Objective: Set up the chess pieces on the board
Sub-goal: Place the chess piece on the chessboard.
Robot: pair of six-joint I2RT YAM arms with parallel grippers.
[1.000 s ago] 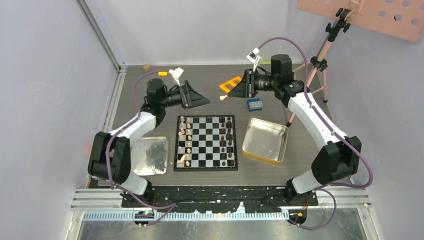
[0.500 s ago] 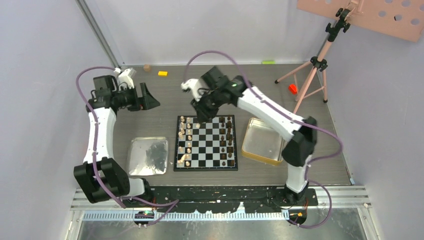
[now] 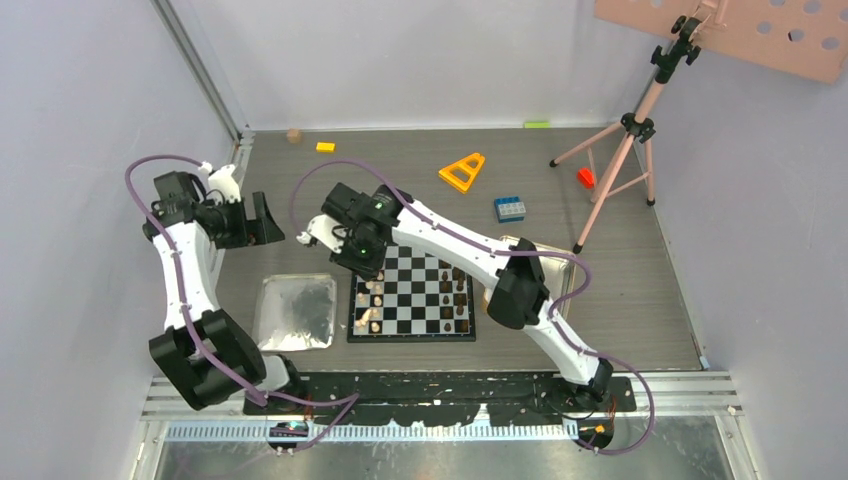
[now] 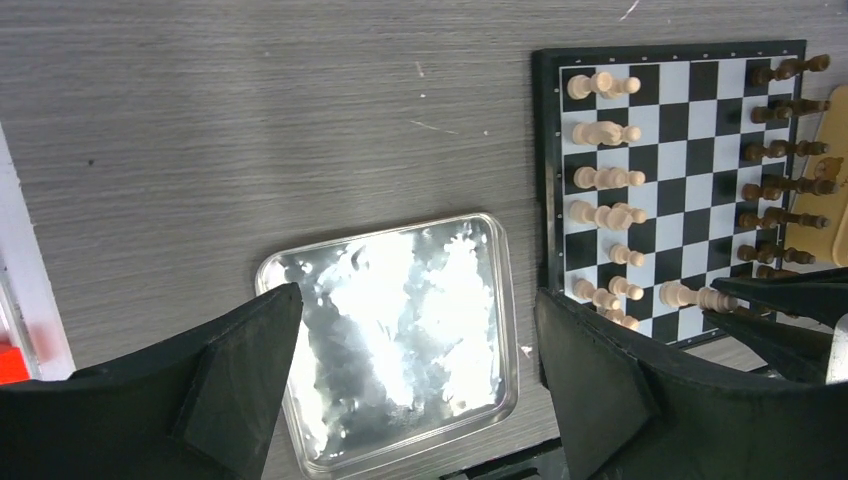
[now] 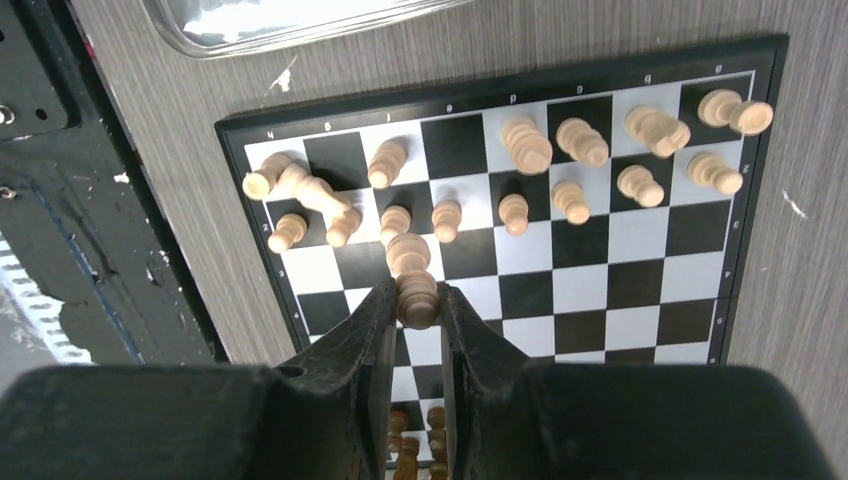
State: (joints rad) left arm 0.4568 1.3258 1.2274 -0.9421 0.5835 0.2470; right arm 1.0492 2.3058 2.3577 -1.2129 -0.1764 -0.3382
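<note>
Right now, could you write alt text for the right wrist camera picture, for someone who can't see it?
The right gripper pinches a light chess piece over the chessboard. Other light pieces stand in two rough rows along one side of the board, and the corner of a silver tray shows beyond it.

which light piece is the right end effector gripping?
The light tan piece at the centre of the right wrist view, pinched in the right end effector. The other light pieces sit on the board, clear of the fingers.
</note>
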